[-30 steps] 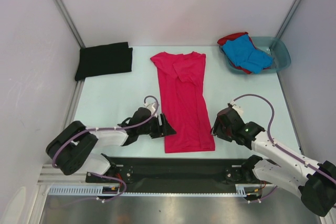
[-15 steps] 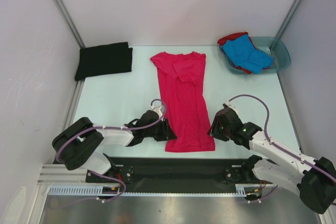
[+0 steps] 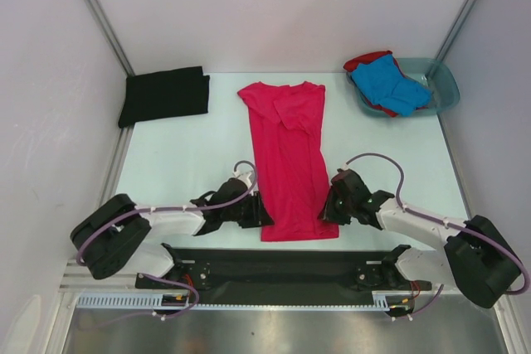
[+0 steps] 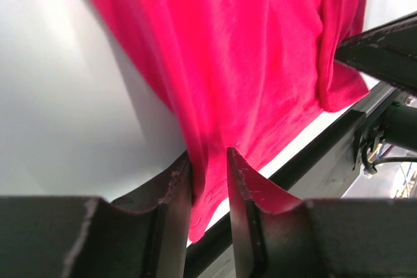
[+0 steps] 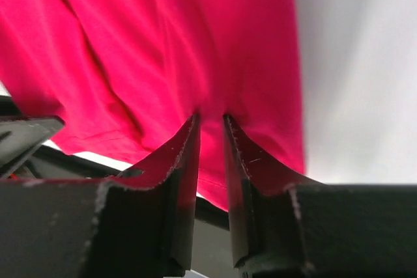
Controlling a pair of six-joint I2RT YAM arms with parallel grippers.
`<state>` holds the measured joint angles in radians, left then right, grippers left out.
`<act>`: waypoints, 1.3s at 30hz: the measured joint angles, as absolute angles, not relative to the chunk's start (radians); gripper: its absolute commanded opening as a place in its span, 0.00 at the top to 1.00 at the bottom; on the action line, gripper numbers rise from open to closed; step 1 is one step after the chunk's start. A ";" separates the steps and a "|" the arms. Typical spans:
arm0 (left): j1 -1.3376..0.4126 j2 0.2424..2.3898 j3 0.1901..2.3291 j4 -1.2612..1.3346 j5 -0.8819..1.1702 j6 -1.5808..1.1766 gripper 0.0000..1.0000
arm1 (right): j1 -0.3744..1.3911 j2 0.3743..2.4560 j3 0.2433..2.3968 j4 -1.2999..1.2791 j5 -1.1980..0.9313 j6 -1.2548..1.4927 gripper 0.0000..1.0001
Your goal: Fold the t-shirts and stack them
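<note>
From my feed: pale mint tabletop (image 3: 174, 163), matte, evenly lit, with only soft shadows. Plain white panels close it in on three sides: back wall (image 3: 282, 6), left wall (image 3: 41, 89), right wall (image 3: 502, 113). Bare aluminium posts run up the two far corners, left post (image 3: 98, 14) and right post (image 3: 469, 14). Along the near edge I see a black strip (image 3: 282, 264), then a slotted white rail (image 3: 124, 299), then a brushed metal plate (image 3: 274, 333) catching a dull glare.
</note>
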<state>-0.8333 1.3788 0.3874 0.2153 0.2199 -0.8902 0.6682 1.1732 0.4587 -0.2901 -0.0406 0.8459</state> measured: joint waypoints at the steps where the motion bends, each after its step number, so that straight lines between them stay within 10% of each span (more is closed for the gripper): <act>1: -0.834 1.370 0.384 0.203 0.217 -0.890 0.70 | 0.669 1.185 0.459 -0.272 -0.049 0.853 0.74; 11: -0.836 1.244 0.309 0.102 0.184 -0.899 1.00 | 0.675 1.200 0.449 -0.237 -0.053 0.883 0.73; 20: -0.836 1.171 0.243 0.110 0.191 -0.909 0.99 | 0.685 1.148 0.419 -0.228 -0.028 0.911 0.71; 25: -0.836 1.066 0.186 0.082 0.200 -0.939 0.88 | 0.686 1.137 0.410 -0.229 -0.023 0.920 0.71; 32: -0.842 0.903 0.183 -0.086 0.187 -0.961 0.39 | 0.686 1.139 0.410 -0.229 -0.024 0.924 0.71; 39: -0.843 0.865 0.226 -0.178 0.164 -0.958 0.32 | 0.692 1.116 0.411 -0.252 -0.023 0.921 0.71</act>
